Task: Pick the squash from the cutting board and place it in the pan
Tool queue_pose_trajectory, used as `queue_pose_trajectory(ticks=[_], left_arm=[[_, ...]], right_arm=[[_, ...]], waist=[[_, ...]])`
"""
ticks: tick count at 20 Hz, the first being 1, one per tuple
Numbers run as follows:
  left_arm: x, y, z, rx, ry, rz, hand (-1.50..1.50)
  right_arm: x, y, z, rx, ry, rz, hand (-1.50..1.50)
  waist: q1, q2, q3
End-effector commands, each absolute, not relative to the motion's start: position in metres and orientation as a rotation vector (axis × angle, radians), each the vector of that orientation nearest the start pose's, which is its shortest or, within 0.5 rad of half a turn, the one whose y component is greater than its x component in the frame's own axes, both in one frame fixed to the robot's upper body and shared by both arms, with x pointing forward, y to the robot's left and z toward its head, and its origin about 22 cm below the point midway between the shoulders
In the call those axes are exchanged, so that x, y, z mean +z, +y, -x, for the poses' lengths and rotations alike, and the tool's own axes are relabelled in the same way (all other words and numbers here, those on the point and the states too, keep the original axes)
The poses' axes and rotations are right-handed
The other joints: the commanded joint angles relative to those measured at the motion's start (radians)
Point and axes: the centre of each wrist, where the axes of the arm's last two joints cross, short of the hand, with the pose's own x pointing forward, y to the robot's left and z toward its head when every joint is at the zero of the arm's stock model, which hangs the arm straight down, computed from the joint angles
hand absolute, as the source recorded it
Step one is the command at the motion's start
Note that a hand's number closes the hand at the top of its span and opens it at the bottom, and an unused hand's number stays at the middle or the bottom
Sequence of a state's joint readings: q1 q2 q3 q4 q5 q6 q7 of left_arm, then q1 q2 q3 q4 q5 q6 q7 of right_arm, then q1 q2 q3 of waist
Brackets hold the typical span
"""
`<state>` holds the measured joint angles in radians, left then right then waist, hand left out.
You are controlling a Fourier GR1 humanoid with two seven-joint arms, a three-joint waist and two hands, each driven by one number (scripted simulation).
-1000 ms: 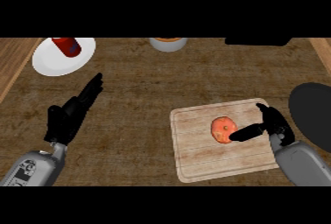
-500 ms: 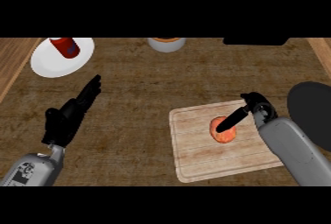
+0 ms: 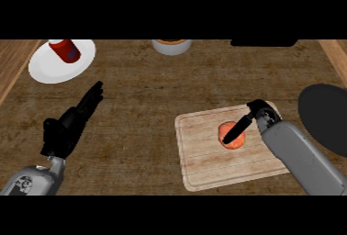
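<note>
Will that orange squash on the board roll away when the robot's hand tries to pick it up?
It might. The squash looks rounded and smooth, so it could roll or slip if nudged from one side. The cutting board looks flat, so probably nothing would stop it. The right hand is over it from above, which likely helps pin it.

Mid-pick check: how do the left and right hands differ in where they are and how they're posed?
The right hand is over the cutting board, reaching down onto the squash. The left hand is over the counter and touches nothing. The left hand lies stretched out with straight fingers, pointing toward the far right. The right hand points down and toward the near left. Both are black and come in from the near edge.
</note>
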<state>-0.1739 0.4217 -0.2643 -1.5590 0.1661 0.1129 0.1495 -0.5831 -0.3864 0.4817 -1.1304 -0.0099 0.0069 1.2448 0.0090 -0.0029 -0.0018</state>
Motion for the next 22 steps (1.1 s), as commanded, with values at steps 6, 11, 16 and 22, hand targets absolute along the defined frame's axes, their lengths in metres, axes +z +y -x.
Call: queue_pose_trajectory(ticks=[6,11,16,22], left_arm=[[0.035,0.256,-0.269,-0.359,-1.474,-0.093,0.00],[0.036,0.249,-0.271,-0.340,-1.492,-0.097,0.00],[0.047,0.240,-0.258,-0.356,-1.494,-0.084,0.00],[0.044,0.243,-0.266,-0.369,-1.491,-0.085,0.00]], right_arm=[[0.031,-0.162,-0.346,0.538,-0.146,0.605,-1.50],[0.014,-0.167,-0.333,0.566,-0.140,0.566,-1.50],[0.002,-0.170,-0.347,0.652,-0.171,0.506,1.50],[0.004,-0.154,-0.349,0.650,-0.204,0.503,1.50]], waist=[[-0.010,0.001,0.000],[-0.015,0.000,0.001],[0.014,0.003,0.002],[0.001,0.004,0.002]])
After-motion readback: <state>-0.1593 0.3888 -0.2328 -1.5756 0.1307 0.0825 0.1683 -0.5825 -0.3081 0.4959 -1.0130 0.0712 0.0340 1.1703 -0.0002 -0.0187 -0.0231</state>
